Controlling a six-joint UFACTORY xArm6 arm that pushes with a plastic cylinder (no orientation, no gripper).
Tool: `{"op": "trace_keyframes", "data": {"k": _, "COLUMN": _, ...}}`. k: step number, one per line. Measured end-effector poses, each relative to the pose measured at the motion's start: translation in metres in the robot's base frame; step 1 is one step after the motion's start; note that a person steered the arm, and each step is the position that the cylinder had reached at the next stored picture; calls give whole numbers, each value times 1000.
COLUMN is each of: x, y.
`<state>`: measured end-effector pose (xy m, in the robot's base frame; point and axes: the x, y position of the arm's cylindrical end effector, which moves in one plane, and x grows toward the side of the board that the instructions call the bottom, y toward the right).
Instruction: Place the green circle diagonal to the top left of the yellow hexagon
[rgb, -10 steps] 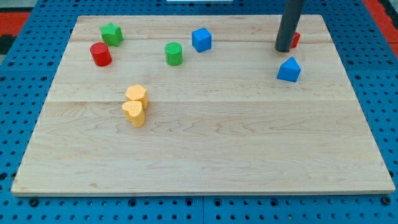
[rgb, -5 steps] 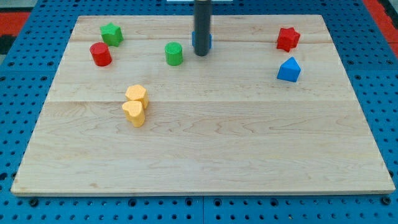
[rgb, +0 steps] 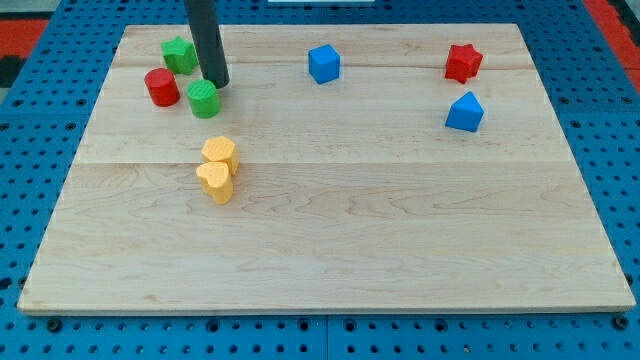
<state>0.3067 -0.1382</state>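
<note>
Pale wood-grain board; my tip touching ribbed green circle.

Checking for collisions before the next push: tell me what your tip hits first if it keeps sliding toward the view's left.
My tip sits at the upper right of the green circle, apparently touching it. Heading left, it would likely clip that circle's top edge first, with the red cylinder beyond; depth is hard to judge.

Red star, blue cube
</note>
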Motion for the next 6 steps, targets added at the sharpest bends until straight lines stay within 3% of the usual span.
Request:
{"op": "trace_keyframes", "data": {"k": 3, "x": 37, "y": -20}}
{"op": "trace_keyframes", "data": {"k": 6, "x": 39, "y": -119}}
